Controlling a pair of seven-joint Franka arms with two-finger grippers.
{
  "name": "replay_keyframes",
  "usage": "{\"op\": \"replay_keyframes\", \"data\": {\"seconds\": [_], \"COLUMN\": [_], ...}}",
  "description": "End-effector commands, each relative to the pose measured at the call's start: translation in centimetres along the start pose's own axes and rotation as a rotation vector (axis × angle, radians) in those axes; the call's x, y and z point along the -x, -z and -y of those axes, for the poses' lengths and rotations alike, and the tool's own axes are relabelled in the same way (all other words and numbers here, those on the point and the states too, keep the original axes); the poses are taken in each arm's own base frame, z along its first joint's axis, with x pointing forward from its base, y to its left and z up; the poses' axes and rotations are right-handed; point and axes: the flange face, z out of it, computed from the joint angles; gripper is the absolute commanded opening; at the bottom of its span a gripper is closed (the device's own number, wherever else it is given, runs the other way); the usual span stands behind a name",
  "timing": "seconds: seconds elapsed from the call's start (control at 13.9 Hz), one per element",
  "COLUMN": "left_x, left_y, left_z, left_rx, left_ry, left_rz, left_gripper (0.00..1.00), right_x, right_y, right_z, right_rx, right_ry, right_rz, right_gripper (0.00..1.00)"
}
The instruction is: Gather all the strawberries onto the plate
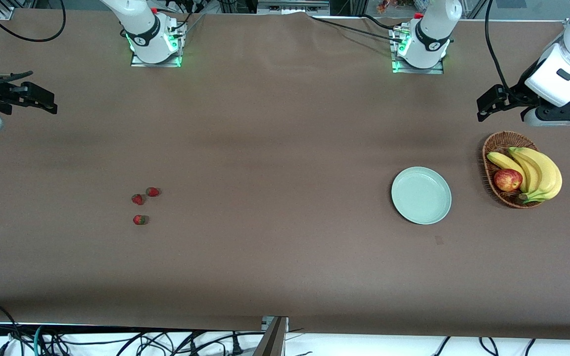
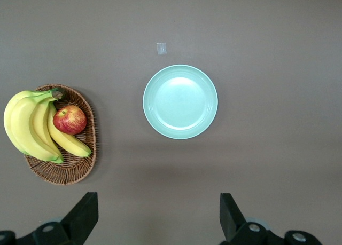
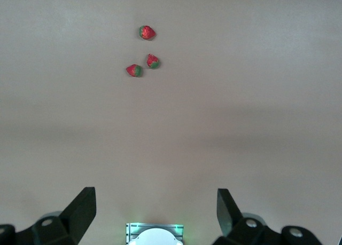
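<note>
Three small red strawberries (image 1: 152, 192) (image 1: 138, 199) (image 1: 140, 219) lie close together on the brown table toward the right arm's end; the right wrist view shows them too (image 3: 147, 32) (image 3: 153, 61) (image 3: 134, 70). The pale mint-green plate (image 1: 421, 195) (image 2: 180, 101) sits empty toward the left arm's end. My right gripper (image 1: 47, 101) (image 3: 156, 208) hangs open and holds nothing, high over the table's edge at its own end and well away from the berries. My left gripper (image 1: 485, 106) (image 2: 157, 213) is open and holds nothing, up in the air near the basket.
A brown wicker basket (image 1: 495, 143) (image 2: 75, 170) with bananas (image 1: 537, 170) and a red apple (image 1: 507, 179) stands beside the plate, closer to the table's end. A small tape mark (image 1: 438, 240) lies nearer the front camera than the plate. Both arm bases stand along the table's back edge.
</note>
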Motion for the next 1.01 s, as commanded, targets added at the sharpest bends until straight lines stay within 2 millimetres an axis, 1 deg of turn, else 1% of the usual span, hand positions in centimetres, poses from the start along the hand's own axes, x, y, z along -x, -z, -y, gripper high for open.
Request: {"op": "replay_keyframes", "data": {"seconds": [0.0,0.22,0.29,0.43,0.51,0.72,0.79,0.94], "left_x": [-0.3,-0.3,-0.3,-0.3,-0.3,-0.3,-0.3,-0.3], "left_y": [0.6,0.6,0.6,0.6,0.6,0.5,0.6,0.6], "left_z": [-0.3,-0.3,-0.3,-0.3,-0.3,-0.3,-0.3,-0.3], "left_rx": [0.018,0.018,0.018,0.018,0.018,0.018,0.018,0.018], "left_ry": [-0.005,-0.005,-0.005,-0.005,-0.005,-0.005,-0.005,-0.005], "left_rz": [0.008,0.008,0.008,0.008,0.008,0.009,0.008,0.008], "left_gripper": [1.00,1.00,1.00,1.00,1.00,1.00,1.00,1.00], "right_x": [-0.1,-1.3,-2.3,-3.2,-3.9,-5.6,-6.6,-9.0], "right_y": [-0.1,-1.8,-3.1,-3.8,-4.5,-7.5,-8.7,-12.5], "right_z": [-1.1,-1.2,-1.1,-1.0,-0.9,-0.6,-0.3,0.9], "right_rx": [-0.025,-0.024,-0.026,-0.025,-0.022,-0.026,-0.027,-0.034], "right_ry": [-0.013,-0.014,-0.011,-0.010,-0.010,-0.008,-0.004,0.022], "right_rz": [-0.003,0.027,0.048,0.031,0.031,0.077,0.078,0.100], "right_gripper": [1.00,1.00,1.00,1.00,1.00,1.00,1.00,1.00]}}
